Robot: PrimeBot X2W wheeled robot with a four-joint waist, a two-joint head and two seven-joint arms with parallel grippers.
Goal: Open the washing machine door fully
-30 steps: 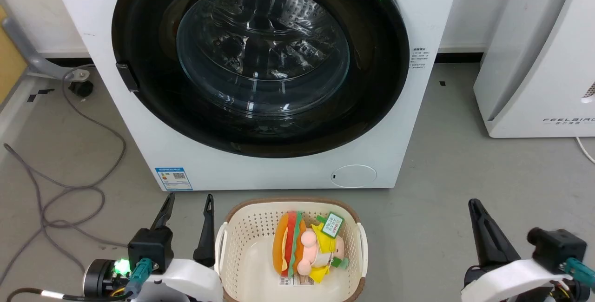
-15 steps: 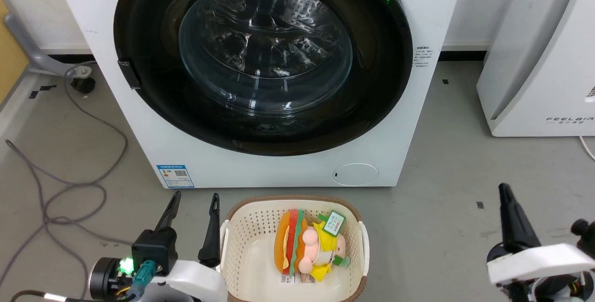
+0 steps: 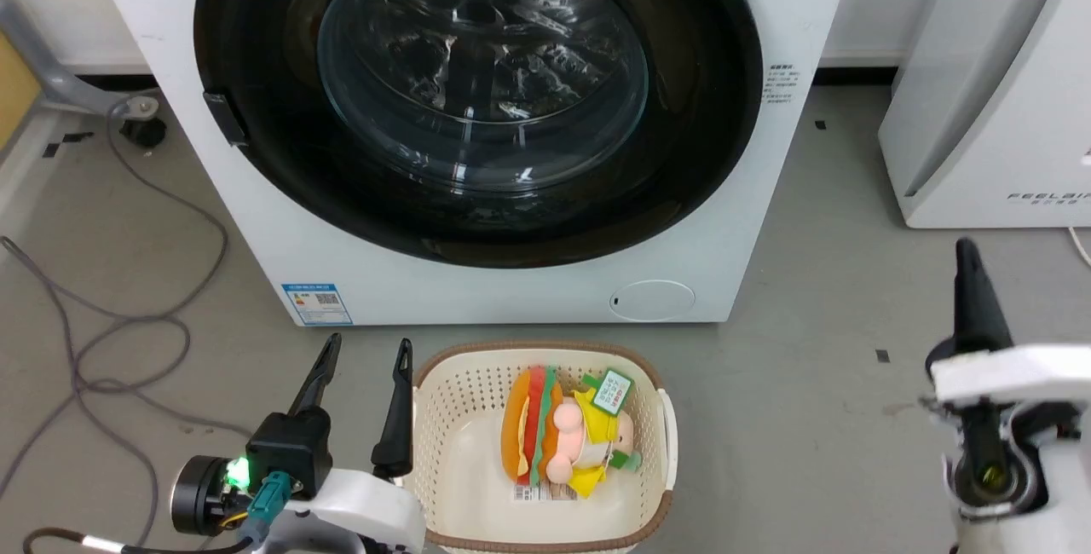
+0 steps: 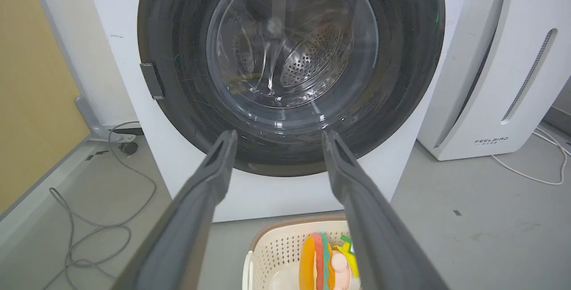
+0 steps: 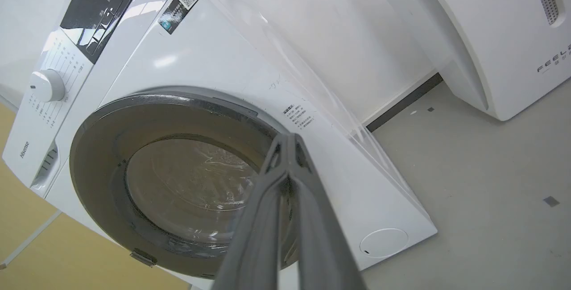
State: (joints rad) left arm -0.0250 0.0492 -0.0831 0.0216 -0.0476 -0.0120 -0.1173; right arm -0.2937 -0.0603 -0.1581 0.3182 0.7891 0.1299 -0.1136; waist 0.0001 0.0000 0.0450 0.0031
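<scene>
Door point(image 3: 477, 102) shut flush in the front of the white machine point(image 3: 759, 230). Left gripper point(image 3: 369, 341), fingers apart, beside the basket point(image 3: 537, 350) before the machine. Right gripper point(image 3: 966, 249), fingers together, holding nothing, right of the machine.

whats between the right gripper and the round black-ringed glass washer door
Head view: bare grey floor, then white machine front, between right gripper and the black-ringed glass door.
</scene>
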